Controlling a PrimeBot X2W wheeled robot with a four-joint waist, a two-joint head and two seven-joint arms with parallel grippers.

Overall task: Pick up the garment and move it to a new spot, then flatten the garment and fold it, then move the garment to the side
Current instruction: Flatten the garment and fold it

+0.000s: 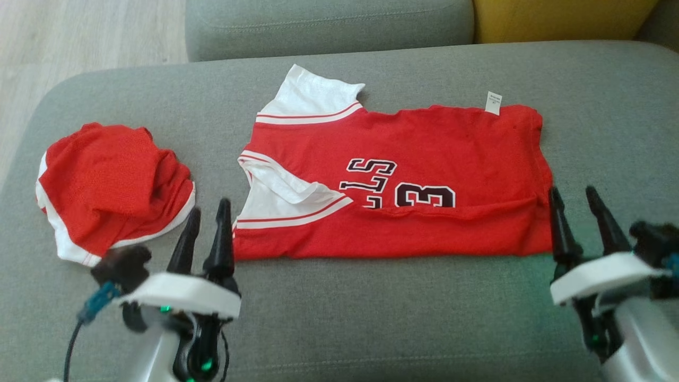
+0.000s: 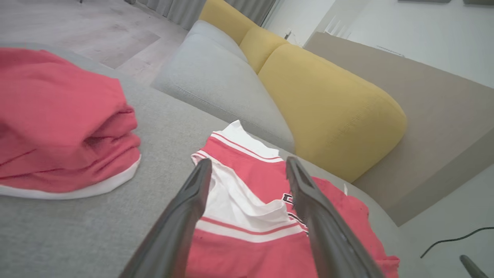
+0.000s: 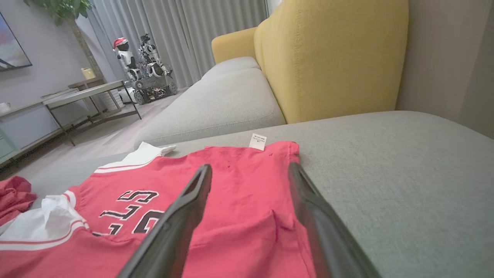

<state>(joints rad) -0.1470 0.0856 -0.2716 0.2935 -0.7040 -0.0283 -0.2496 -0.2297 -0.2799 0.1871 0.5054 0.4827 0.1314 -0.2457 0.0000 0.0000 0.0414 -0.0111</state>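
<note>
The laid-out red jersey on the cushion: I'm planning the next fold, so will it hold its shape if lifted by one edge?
Probably not. The jersey looks thin and floppy: its near edge lies doubled over and a sleeve is crumpled, so it would likely sag from one grip. Pushed across the grey cushion, it would probably bunch rather than slide.

You have the garment (image 1: 424,148), a red jersey with white, red-striped sleeves, lying flat across the middle of the grey sofa cushion (image 1: 339,318), collar end to the left and hem to the right. Its near edge is folded up over the black lettering (image 1: 371,175), hiding the lower part. A white label (image 1: 493,102) sticks out at the far edge, towards the right.
</note>
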